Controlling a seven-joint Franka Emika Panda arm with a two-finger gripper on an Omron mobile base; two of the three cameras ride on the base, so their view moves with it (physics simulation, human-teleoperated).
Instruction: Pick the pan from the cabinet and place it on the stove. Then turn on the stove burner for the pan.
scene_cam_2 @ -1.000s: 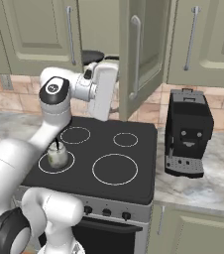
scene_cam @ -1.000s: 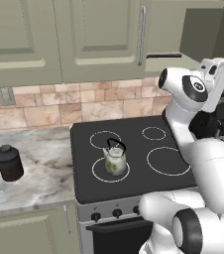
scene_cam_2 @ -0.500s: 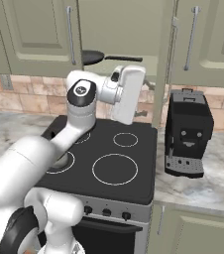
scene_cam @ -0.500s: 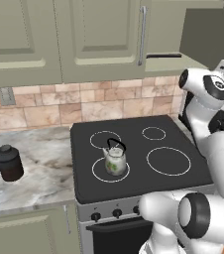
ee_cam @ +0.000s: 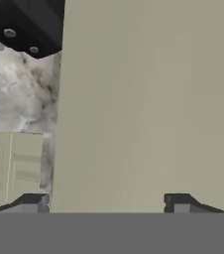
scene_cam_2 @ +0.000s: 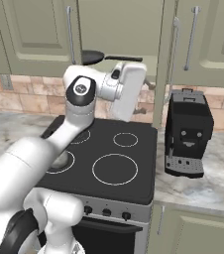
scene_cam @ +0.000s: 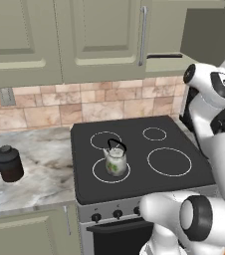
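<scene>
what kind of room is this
A home-style kitchen, computer-rendered by the look of it. A black cooktop with white burner rings sits in a marble-look counter, green wall cabinets hang above a brick-tile backsplash, and a black coffee machine stands beside the stove.

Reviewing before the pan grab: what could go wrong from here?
1. The open cabinet door stands right beside the tool, whose open jaws face a flat green panel in the hand view; a swing toward the shelf may knock it.
2. The pan sits on the cabinet's low shelf with its handle toward the arm; a poor grip could tip it out.
3. The kettle occupies a front ring of the stove, though the widest burner looks free.
</scene>
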